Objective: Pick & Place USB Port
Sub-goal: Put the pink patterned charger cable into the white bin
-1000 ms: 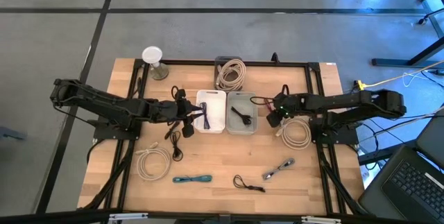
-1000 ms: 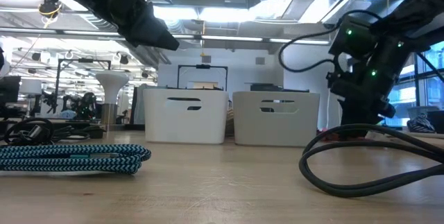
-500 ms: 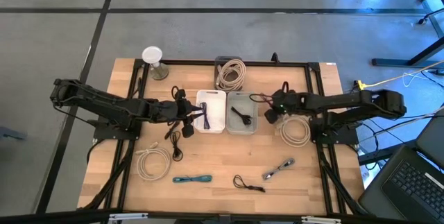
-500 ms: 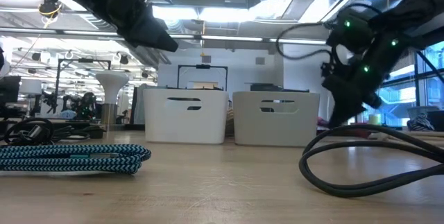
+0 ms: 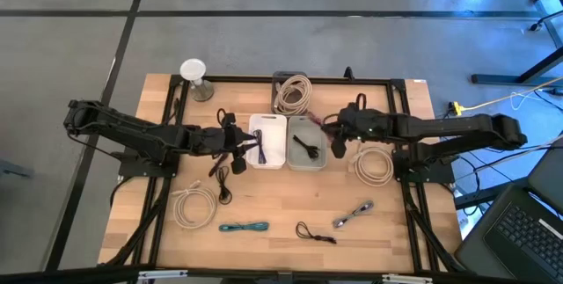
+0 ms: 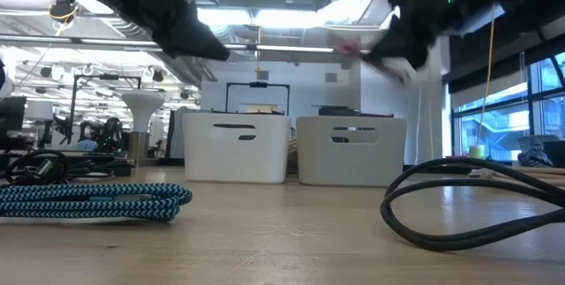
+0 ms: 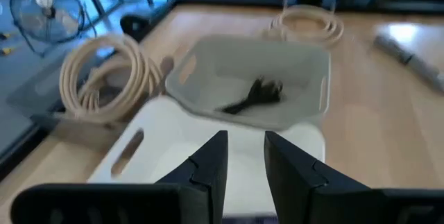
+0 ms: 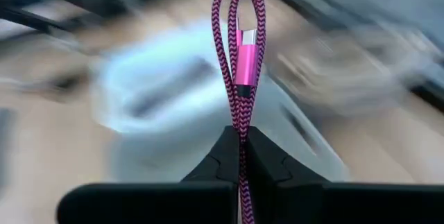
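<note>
Right tool [image 8: 241, 141] is clamped on a magenta braided USB cable [image 8: 238, 57]: fingers pinched together on the doubled-over strands, loop and pink connector sticking out past the fingertips. In the high view the right tool [image 5: 339, 134] sits at the right edge of the grey plastic bin [image 5: 306, 142], cable showing there only as a thin reddish bit beside it. In the low view it is raised above the grey bin [image 6: 351, 150], blurred.

Grey bin holds a black cable [image 5: 305, 147]; the left wrist view shows it lying loose on the bin floor [image 7: 253, 96].

Left tool [image 5: 239, 149] is at the left edge of the white plastic bin [image 5: 269, 141], fingers [image 7: 208, 168] slightly apart with nothing visible between them. White bin has a dark blue cable [image 5: 262, 144] inside.

The two bins stand side by side, touching, mid wooden tabletop [image 5: 290, 205].

Other stuff on the tabletop:
- beige coiled cable [image 5: 293, 93] behind the bins
- beige coiled cable [image 5: 375, 167] under the right arm
- beige coiled cable [image 5: 193, 205], front left
- teal braided cable [image 5: 244, 228] near the front edge
- thin black cable [image 5: 315, 234] beside it
- grey braided cable [image 5: 352, 214], front right
- black cable bundle [image 5: 224, 171] by the left tool
- white round-topped stand [image 5: 196, 78] at the back left corner
</note>
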